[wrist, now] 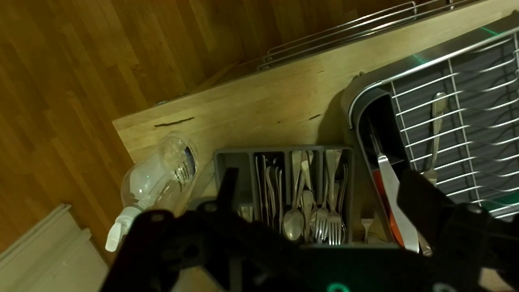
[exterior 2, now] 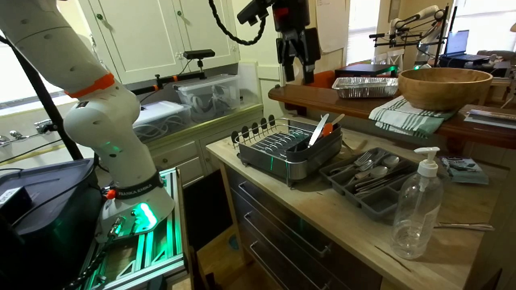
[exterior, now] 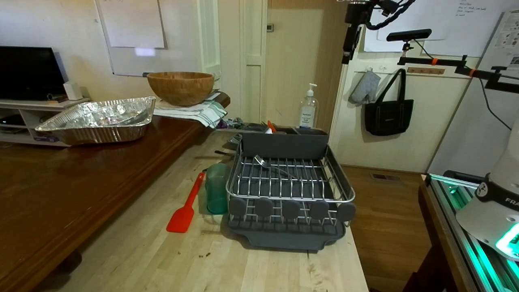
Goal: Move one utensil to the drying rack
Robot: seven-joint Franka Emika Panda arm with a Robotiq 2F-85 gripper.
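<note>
While the tool (exterior 2: 299,79) hangs spread apart in an exterior view, one drying rack (exterior 2: 262,162), one cutlery tray (exterior 2: 381,201) and one pump bottle (exterior 2: 415,217) stand lower than it. In an exterior view, one fork (exterior: 266,164) lies in the drying rack, below the tool; one green cup (exterior: 216,194) and one red spatula (exterior: 181,219) rest alongside. In the wrist view, the surface (wrist: 251,109) beneath is pale wood, the floor (wrist: 101,73) brown planks.

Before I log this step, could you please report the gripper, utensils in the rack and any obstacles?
Gripper open, empty, held high. Fork lying in drying rack. Knife jutting up from caddy, possible snag.
</note>
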